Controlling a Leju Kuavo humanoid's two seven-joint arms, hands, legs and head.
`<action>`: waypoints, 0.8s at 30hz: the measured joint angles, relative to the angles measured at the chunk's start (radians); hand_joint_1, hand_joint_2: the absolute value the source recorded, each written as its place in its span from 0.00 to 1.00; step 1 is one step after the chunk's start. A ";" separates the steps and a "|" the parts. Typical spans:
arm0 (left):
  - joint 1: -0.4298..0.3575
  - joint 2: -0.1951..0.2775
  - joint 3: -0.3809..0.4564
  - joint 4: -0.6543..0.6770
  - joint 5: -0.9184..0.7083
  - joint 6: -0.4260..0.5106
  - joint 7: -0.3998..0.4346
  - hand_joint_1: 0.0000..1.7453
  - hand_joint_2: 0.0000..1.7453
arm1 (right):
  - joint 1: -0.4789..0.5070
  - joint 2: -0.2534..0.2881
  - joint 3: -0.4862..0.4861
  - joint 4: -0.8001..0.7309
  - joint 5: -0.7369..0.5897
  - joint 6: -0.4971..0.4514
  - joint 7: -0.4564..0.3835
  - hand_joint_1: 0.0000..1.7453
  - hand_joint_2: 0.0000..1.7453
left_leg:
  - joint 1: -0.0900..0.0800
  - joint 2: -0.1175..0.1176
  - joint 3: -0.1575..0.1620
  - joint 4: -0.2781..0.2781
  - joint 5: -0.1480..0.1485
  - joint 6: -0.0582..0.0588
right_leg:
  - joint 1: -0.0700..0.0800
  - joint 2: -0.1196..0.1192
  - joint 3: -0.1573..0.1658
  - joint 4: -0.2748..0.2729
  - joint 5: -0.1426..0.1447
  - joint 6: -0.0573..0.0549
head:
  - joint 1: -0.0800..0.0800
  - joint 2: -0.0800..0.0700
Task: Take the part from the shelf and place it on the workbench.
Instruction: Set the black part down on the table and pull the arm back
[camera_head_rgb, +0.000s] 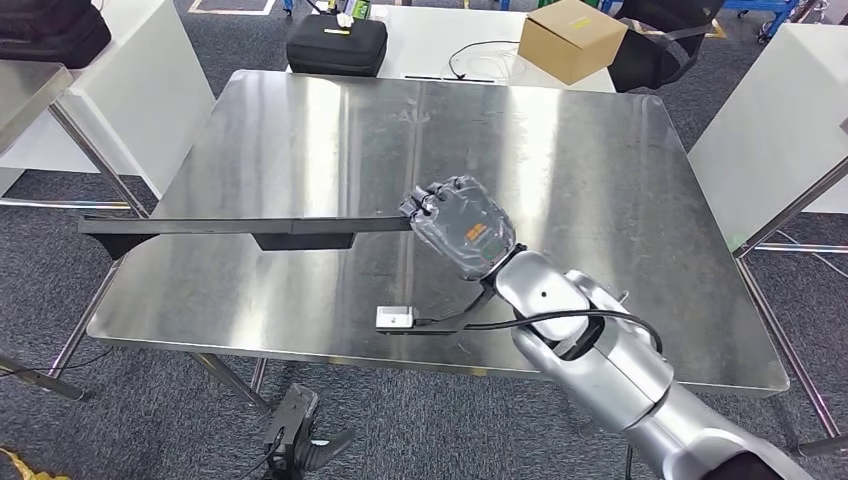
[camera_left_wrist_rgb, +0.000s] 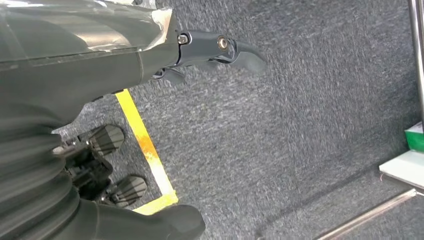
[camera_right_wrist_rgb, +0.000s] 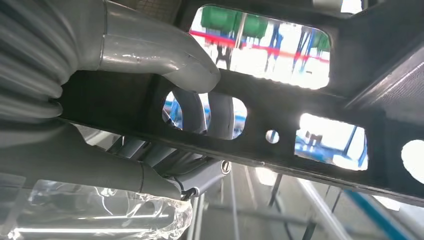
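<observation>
1. Workbench (camera_head_rgb: 300, 130): steel-topped table, taken as landmark for everything below.
2. Right hand (camera_head_rgb: 462, 226) over the middle of the workbench top, fingers wrapped around one end of the part (camera_head_rgb: 240, 228). Right wrist view confirms the grasp: grey thumb (camera_right_wrist_rgb: 150, 50) pressed on one face of the part (camera_right_wrist_rgb: 310, 145), darker fingers (camera_right_wrist_rgb: 192, 112) visible through a cutout on the other side.
3. Part: long, flat, black bar with cutout holes, lying level across the workbench's left half; its far end sticks out past the left edge. Cannot tell whether it touches the top.
4. Left hand (camera_left_wrist_rgb: 80, 100) hangs over grey carpet, nothing in it, fingers loosely apart; a yellow floor tape line (camera_left_wrist_rgb: 145, 150) runs under it.
5. Small grey box (camera_head_rgb: 395, 317) with a black cable near the workbench's front edge, just beside the right forearm.
6. Behind the workbench: black case (camera_head_rgb: 337, 43) and cardboard box (camera_head_rgb: 572, 38) on a white table (camera_head_rgb: 450, 45).
</observation>
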 joint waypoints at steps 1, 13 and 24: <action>0.000 -0.003 -0.001 0.000 0.000 0.001 0.002 0.00 1.00 | 0.002 0.010 0.008 0.019 0.003 -0.001 0.002 1.00 1.00 | 0.000 0.000 0.000 0.000 0.000 0.000 | 0.000 0.000 0.000 0.000 0.000 0.000 | 0.000 0.000; -0.001 -0.011 -0.012 0.000 0.000 -0.003 0.018 0.00 1.00 | 0.007 0.057 0.039 0.123 0.028 -0.002 0.007 1.00 1.00 | 0.000 0.000 0.000 0.000 0.000 0.000 | 0.000 0.000 0.000 0.000 0.000 0.000 | 0.000 0.000; 0.003 -0.013 -0.015 0.019 -0.004 -0.002 0.054 0.00 1.00 | 0.022 0.094 -0.111 0.357 0.137 0.002 0.159 1.00 1.00 | 0.000 -0.001 0.000 0.000 0.000 0.000 | 0.000 0.000 0.000 0.000 0.000 0.000 | 0.000 0.000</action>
